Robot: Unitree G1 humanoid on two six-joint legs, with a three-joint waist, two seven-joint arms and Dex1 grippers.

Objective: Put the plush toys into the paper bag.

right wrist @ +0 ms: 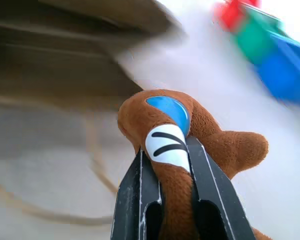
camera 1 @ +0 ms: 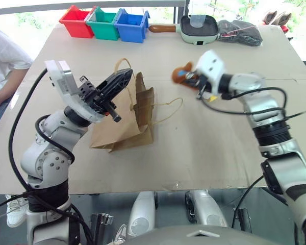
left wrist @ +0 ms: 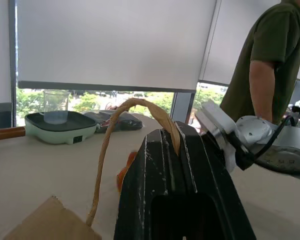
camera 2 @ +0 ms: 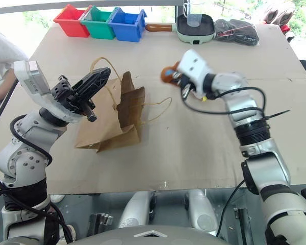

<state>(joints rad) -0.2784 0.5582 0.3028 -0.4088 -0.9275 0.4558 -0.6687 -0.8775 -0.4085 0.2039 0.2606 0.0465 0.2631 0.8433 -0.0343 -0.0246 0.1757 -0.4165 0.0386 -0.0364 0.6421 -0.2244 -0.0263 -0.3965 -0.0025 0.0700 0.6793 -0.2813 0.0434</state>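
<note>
Right end effector [right wrist: 165, 172] clamped on brown toy [right wrist: 190, 130]: fingers pinch it at the blue-white face patch. Toy held up off the desk [camera 1: 204, 153], to the right of the bag [camera 1: 127, 122] and apart from it; bag mouth not yet reached.

Left end effector [camera 1: 123, 77] closed on one bag handle [left wrist: 135, 107]; the paper loop runs up over the fingertips in left wrist view. That handle arcs above the bag's top edge. Second handle [camera 1: 171, 109] lies slack on the desk on the bag's right side.

Bag stands crumpled, leaning, near desk centre-left; top edge creased, mouth partly pulled up by the held handle. Can't tell how wide the mouth gapes.

Far edge of desk: red bin [camera 1: 76, 21], green bin [camera 1: 104, 24], blue bin [camera 1: 132, 25] in a row, touching. Right of them a pale green pan [camera 1: 198, 29] w/ brown grip, clear cup [camera 1: 196, 19] standing in it. Dark bundle [camera 1: 239, 31] just beside the pan.

Person in white sleeve [camera 1: 2, 56] at desk's left edge. Another person in olive shirt [left wrist: 275, 55] standing, seen in left wrist view.
</note>
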